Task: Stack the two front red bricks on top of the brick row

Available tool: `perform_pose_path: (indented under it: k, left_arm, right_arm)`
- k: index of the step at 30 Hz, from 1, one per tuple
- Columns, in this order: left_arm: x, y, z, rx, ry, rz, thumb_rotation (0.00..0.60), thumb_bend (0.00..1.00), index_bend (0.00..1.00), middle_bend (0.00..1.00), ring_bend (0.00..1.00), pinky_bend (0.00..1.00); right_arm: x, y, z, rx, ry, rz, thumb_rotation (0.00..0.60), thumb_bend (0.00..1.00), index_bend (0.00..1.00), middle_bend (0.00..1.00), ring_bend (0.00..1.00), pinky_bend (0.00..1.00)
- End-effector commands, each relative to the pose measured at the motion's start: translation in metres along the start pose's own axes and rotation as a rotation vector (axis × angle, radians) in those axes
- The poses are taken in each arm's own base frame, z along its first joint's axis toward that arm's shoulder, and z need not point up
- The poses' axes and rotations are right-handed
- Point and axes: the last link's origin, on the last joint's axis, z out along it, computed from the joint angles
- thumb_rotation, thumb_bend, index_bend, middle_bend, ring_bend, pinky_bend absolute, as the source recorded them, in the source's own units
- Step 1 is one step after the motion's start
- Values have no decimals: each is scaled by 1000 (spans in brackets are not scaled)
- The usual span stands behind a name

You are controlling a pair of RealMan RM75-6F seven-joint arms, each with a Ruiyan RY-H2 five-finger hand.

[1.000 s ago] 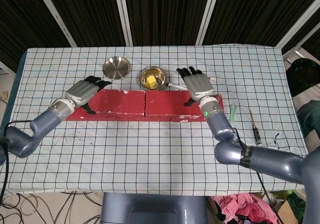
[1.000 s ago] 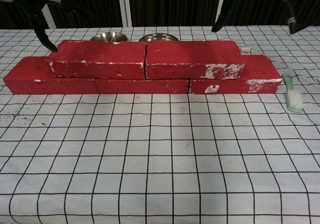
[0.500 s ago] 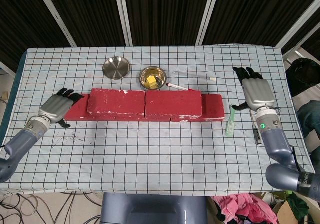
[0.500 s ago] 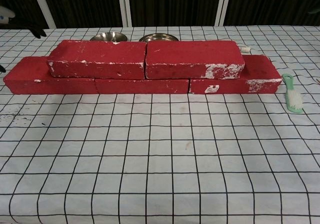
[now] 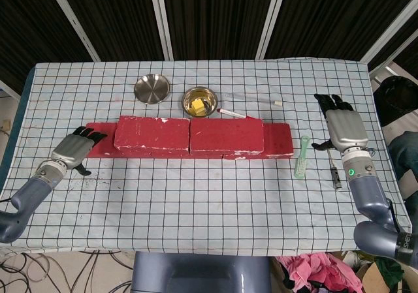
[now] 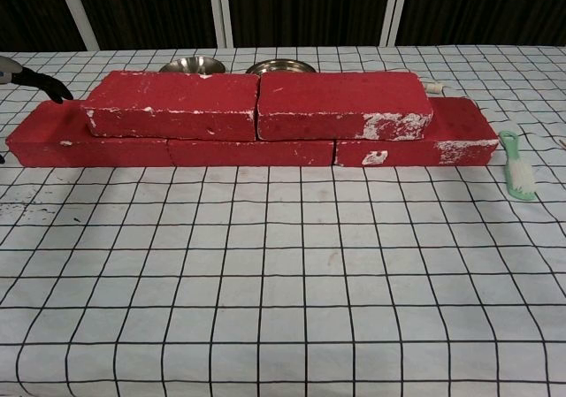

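Resting end to end on the bottom brick row (image 6: pixel 256 152), the two upper red bricks (image 6: pixel 172 103) (image 6: pixel 343 103) sit touching each other and set in from both ends of the row, so each one bridges a joint below, which should keep the stack steady. By the look of it, the stacking is done, with no brick left in front on the checked tablecloth (image 6: pixel 283 273). Neither hand holds anything. The left hand (image 5: pixel 75 150) hovers low just beside the left end of the row, palm down with fingers loosely extended and apart, its dark fingertips showing at the edge of the chest view. The right hand (image 5: pixel 345 127) is well apart from the bricks on the far right, palm down and fingers spread, near a green brush (image 5: pixel 301 156) and a dark screwdriver (image 5: pixel 336 176) lying on the cloth. Behind the bricks stand an empty steel bowl (image 5: pixel 152 88) and a second bowl (image 5: pixel 200 101) with something yellow inside; a pen-like stick (image 5: pixel 232 113) lies beside it. With both hands clear of the stack, nothing presses on it; a careless sweep of the left hand could nudge the row's end.
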Motion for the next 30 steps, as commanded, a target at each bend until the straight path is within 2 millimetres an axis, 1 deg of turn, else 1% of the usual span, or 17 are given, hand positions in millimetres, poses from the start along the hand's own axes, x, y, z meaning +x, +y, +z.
perform_pose_path:
  k: [1,9,30]
  left_arm:
    - [-3,2,2,-9,-8,-3,600,0,92,103,0,12]
    - [-4,6,5,-23,-14,-2,600,0,84,103,0,12]
    - [-4,18,4,-50,-26,13,600,0,71,103,0,10]
  right_arm:
    - [-1,2,0,-5,-3,-2,600,0,0,56,0,125]
    - [-4,7,-1,-19,-10,-2,600,0,0,56,0,125]
    - [-6,18,-5,-44,-21,0,600,0,0,56,0,125]
